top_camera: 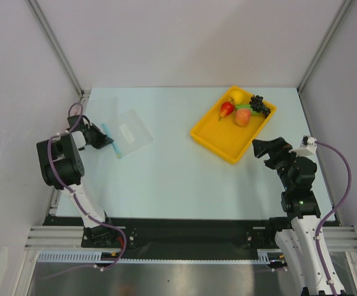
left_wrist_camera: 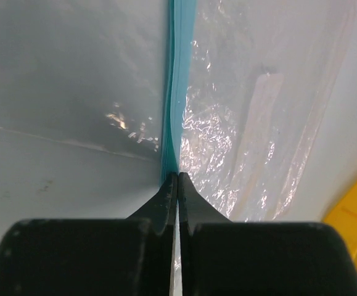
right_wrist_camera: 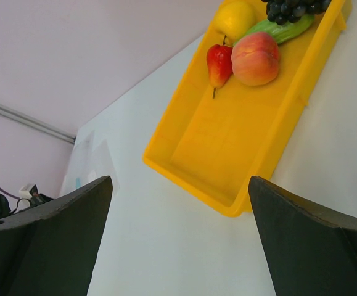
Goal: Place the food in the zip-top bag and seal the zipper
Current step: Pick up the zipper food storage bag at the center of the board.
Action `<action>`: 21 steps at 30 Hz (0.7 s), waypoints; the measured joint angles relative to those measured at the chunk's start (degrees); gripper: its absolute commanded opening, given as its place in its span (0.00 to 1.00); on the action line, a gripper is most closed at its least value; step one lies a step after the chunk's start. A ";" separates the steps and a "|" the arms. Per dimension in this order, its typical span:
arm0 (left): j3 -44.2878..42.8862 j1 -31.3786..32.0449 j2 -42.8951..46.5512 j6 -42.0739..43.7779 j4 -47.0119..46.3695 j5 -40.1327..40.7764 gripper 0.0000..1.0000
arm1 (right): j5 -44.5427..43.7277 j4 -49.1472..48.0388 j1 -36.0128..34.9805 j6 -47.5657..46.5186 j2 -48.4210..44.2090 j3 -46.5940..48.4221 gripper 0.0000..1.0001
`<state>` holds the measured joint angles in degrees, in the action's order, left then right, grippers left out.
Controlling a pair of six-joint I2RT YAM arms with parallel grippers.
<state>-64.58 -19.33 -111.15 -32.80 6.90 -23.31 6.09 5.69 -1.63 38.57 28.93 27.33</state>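
Teal zipper (top_camera: 110,139) of the zip-top bag (top_camera: 132,135) meets the left gripper (top_camera: 104,140) from above, food (top_camera: 243,111) in the yellow tray (top_camera: 214,147) nearer the right gripper (top_camera: 266,150) — left wrist shows fingers (left_wrist_camera: 160,203) pinching that zipper, which runs straight ahead — right wrist, jaws wide, empty.

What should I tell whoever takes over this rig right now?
Left gripper: shut on the zipper at one end of the empty zip-top bag.
Right gripper: open, holding nothing, hovering near the yellow tray.
All the food, five fruits, sits at the tray's far end.
Done: nothing bagged yet.
Left: load every fruit into the bag, then seal the zipper.
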 measured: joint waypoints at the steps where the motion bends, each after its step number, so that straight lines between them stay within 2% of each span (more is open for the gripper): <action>1: 0.37 0.35 0.04 -0.11 -0.46 -0.20 0.01 | 0.00 -0.02 0.00 0.00 0.00 0.00 1.00; 6: 4.00 7.08 4.85 -0.02 -2.01 3.23 0.00 | 0.39 -0.31 0.00 -0.02 0.07 0.00 0.99; 7: 5.38 8.87 6.84 -0.07 -2.29 4.00 0.00 | 0.90 -0.68 -0.02 -0.09 0.20 -0.02 0.97; 12: 14.95 20.59 22.71 -0.72 -7.72 5.79 0.00 | 4.20 -5.90 -2.10 -1.33 3.54 -0.87 0.92; 14: 17.70 24.17 29.03 -0.48 -9.35 6.71 0.00 | 5.27 -7.78 -4.76 -2.27 6.25 -0.87 0.86; 18: 20.98 29.44 38.66 0.81 -9.75 9.66 0.00 | 5.16 -9.53 -15.65 -6.78 13.75 0.24 0.86; 21: 22.71 36.41 44.22 2.51 -9.81 13.18 0.00 | 2.58 -9.53 -25.05 -10.71 17.84 2.62 0.88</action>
<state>-41.87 17.08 -66.94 -30.28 -2.92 -10.13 8.67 -3.84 -26.68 27.86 46.76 29.95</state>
